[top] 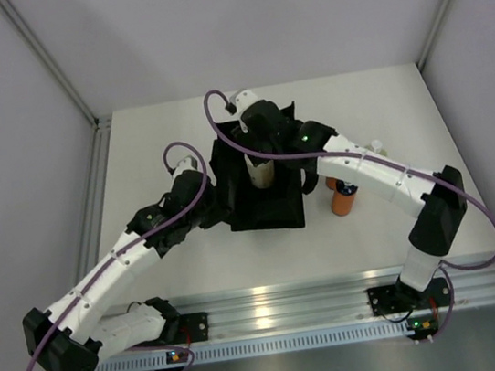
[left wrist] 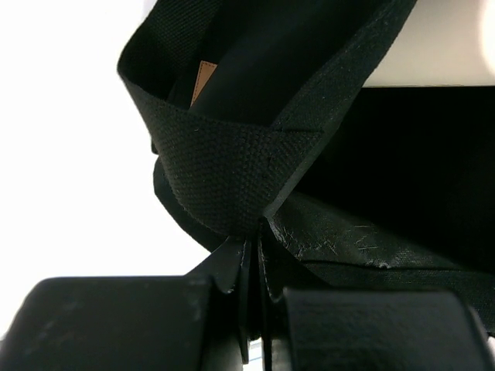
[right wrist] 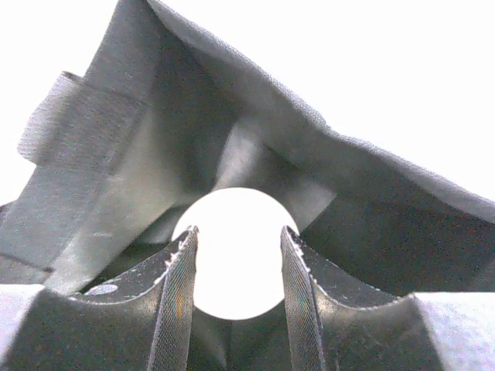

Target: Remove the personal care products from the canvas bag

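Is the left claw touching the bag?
Touching. The left wrist view shows the left claw shut on a fold of the bag; the black fabric is pinched in it with no gap.

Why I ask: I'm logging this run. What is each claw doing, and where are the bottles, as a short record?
left claw: shut on a fold of the canvas bag at its rim
right claw: reaching into the bag from above, closed around the beige bottle
beige bottle: upright, in the bag's opening
orange bottle: out of the bag, upright on the table beside the bag, under the right arm
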